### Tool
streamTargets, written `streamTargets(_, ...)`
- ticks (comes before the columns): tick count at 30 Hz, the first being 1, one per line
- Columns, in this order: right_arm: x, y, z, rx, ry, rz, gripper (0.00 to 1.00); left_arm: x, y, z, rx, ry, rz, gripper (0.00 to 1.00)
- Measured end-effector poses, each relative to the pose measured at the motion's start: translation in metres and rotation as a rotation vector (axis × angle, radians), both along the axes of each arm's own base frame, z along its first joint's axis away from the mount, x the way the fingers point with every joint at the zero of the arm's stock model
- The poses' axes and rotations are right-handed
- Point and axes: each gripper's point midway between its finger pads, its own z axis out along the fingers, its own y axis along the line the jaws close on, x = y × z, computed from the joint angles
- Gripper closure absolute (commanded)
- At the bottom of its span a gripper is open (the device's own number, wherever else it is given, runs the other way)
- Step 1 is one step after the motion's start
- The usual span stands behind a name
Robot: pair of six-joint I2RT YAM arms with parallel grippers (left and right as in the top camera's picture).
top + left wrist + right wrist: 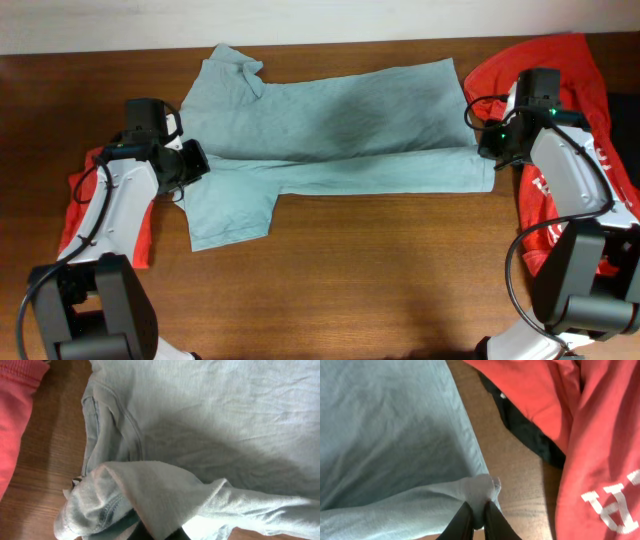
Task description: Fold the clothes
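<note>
Bunched pale cloth fills the left wrist view: the left gripper (161, 534) is almost buried under a raised fold of the shirt (210, 415), only dark finger stubs showing, so its gap is hard to read, though the lifted cloth suggests it is clamped on that fold near the shoulder. Over by the right edge of the desk (380, 270) the right gripper (475, 510) has its fingers nearly together, pinching a small tuft at the hem corner. From overhead the shirt spreads over the far half of the desk, collar toward the far left corner, hem near the right edge, its near long side doubled over between the two grippers. At the right edge a red top (585, 70) lies under the right arm, and red cloth (72, 220) lies at the left edge. I judge the shirt light, limp and thin: it will sag between holds and slip from a shallow pinch, so grip at hem corner and shoulder seam, both layers deep between the fingers
</note>
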Motion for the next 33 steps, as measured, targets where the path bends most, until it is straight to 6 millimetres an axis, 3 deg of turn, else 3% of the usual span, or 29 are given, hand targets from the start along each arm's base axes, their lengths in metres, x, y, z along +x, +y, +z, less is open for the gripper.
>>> streamTargets(10,0.012,0.003,-0.015,0.024,-0.01,0.021,0.85,0.003,0.0,-0.001,-0.001,-0.01,0.003,0.95)
streamTargets(25,0.028,0.002,-0.009,0.014,-0.08,0.03,0.82,0.018,-0.003,-0.026,0.0,-0.005,-0.007,0.93)
streamTargets(29,0.031,0.001,-0.008,0.009,-0.09,0.038,0.65,0.023,-0.002,-0.024,0.003,-0.029,-0.006,0.82)
streamTargets(31,0.032,0.002,-0.01,0.014,-0.09,0.043,0.55,0.025,-0.002,-0.023,0.003,-0.036,-0.002,0.68)
streamTargets(33,0.032,0.003,-0.014,0.015,-0.082,0.051,0.55,0.025,-0.002,-0.023,0.006,-0.037,-0.006,0.64)
